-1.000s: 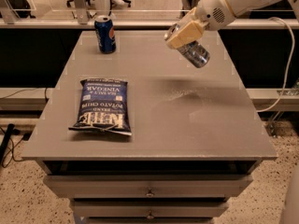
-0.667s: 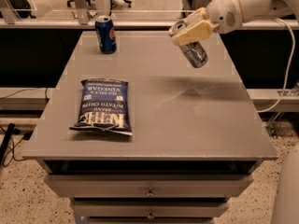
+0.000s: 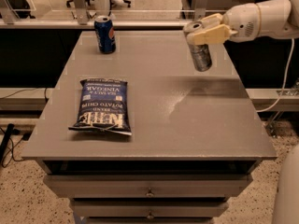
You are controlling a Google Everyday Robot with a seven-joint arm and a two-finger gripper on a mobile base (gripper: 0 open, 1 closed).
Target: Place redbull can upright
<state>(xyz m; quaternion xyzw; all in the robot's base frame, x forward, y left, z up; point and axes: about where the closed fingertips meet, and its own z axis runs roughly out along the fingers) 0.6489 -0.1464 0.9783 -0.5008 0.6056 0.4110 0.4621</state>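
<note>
Claw point(image 3: 196, 31) is clamped shut on the redbull can point(image 3: 202, 57), with its 2 fingers pinching the top end just under the rim. The can hangs in the air over the right rear part of the table point(image 3: 187, 125), clear of the surface, with its shadow on the surface below it.

Handling, my read:
- Thin metal wall, so stiff enough but dents if squeezed hard.
- Smooth and shiny, so likely slippery.
- Can't tell if it's full or empty, so weight is unknown.
- Slim body on a narrow base, so it tips easily.
- The top-end hold lets the base land first. A mid-body hold would swing less.

Long axis is close to vertical, with the silver top up and the base down. It has a slight tilt, with the base kicked a bit right of the top.

Pepsi can point(image 3: 105, 34) and chip bag point(image 3: 102, 106) are well apart, on the left side.
</note>
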